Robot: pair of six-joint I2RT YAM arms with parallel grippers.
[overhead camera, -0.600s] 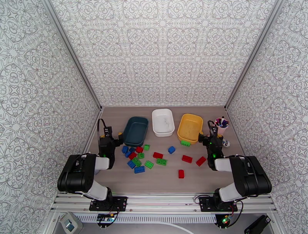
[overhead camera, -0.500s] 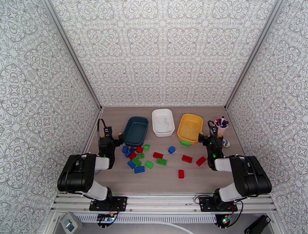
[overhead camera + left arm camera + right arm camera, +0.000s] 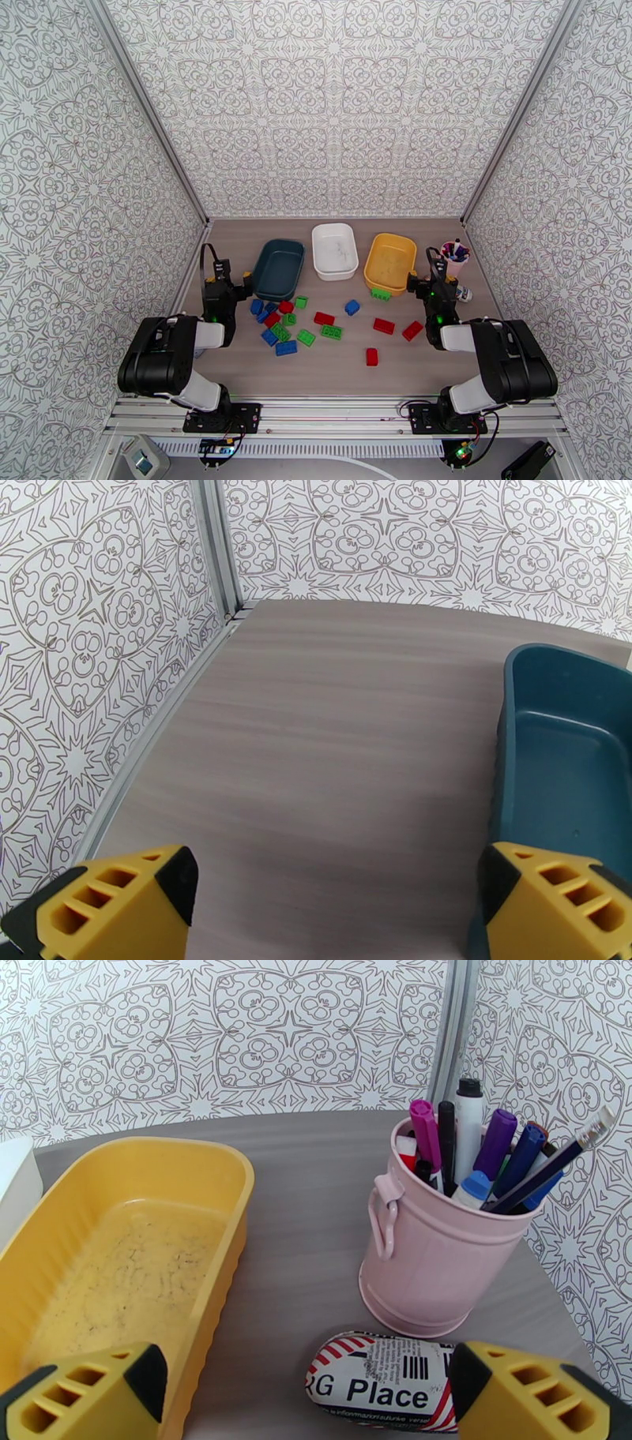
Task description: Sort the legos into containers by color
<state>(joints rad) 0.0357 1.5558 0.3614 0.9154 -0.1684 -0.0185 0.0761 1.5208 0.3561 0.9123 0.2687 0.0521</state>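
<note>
The left arm (image 3: 162, 355) and the right arm (image 3: 513, 367) are built alike: a bulky, rounded black housing, a white link below and beside it, and a slim black forearm, all standing on a flat black base plate (image 3: 223, 417). A thin black cable (image 3: 207, 254) loops over each wrist, and tiny green lights (image 3: 439, 320) glow along the bodies (too small to tell what they mark). The left gripper (image 3: 336, 875) and the right gripper (image 3: 306, 1370) end in chunky yellow fingers (image 3: 118, 902) edged in black, each moulded with a row of slanted rectangular slots on its upper face.
</note>
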